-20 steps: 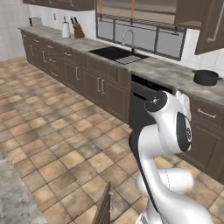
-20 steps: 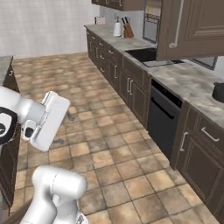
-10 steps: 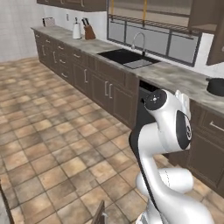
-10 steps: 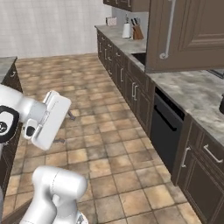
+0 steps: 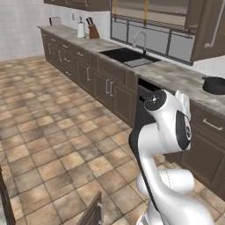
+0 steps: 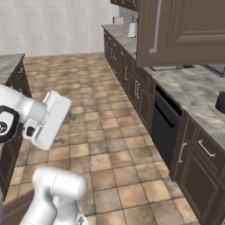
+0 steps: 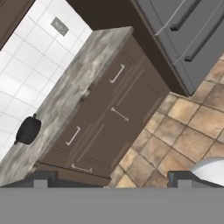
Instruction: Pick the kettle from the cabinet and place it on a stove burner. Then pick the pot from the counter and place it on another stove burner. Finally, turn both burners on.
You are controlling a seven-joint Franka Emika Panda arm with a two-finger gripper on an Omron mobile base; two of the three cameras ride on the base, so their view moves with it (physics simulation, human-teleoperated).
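Brown floor tiles [image 5: 52, 145] front the counter [image 5: 176, 77] bearing what looks like the pot [image 5: 214, 85]; gripper [image 7: 109, 177] jaws apart.

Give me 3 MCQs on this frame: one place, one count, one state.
1. Where does the pot sit?
A. in the sink
B. on the counter
C. on the floor

2. How many of the black-handled knives stick up from the knife block?
A. two
B. five
C. none

3. How are the gripper jaws?
A. shut on the pot
B. shut on nothing
C. open, holding nothing

Answers:
1. B, the left base view shows it on the counter, right of the sink.
2. A, two dark handles rise from the block in the left base view.
3. C, in the hand view the two fingertips stand far apart with only cabinet fronts and floor between them.
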